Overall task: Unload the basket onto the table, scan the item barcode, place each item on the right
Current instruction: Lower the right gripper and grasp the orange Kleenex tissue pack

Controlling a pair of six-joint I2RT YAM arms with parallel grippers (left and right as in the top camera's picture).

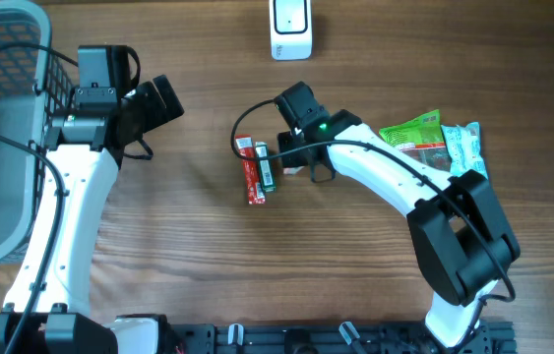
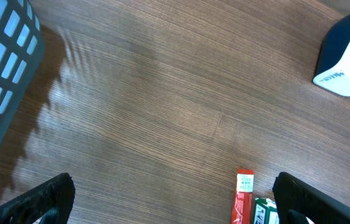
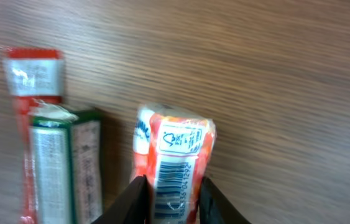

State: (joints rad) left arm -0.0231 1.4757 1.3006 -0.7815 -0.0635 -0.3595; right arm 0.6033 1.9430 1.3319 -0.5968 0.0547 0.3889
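My right gripper (image 3: 171,190) is pinched narrow on the orange packet (image 3: 176,149), one finger against each side and the barcode facing my wrist camera. The packet is held off the counter (image 1: 188,226), on the near side of the scanner (image 1: 291,29), just right of a green packet (image 3: 50,168) and a red stick (image 3: 32,74). My left gripper (image 2: 173,202) is spread wide and empty, well to the left of the scanner.

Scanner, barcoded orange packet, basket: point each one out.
scanner (image 1: 291,29), overhead view, middle of its white top face.
orange packet (image 3: 175,168), right wrist view, on its white barcode label.
basket (image 1: 1,12), overhead view, on its grey upper rim.
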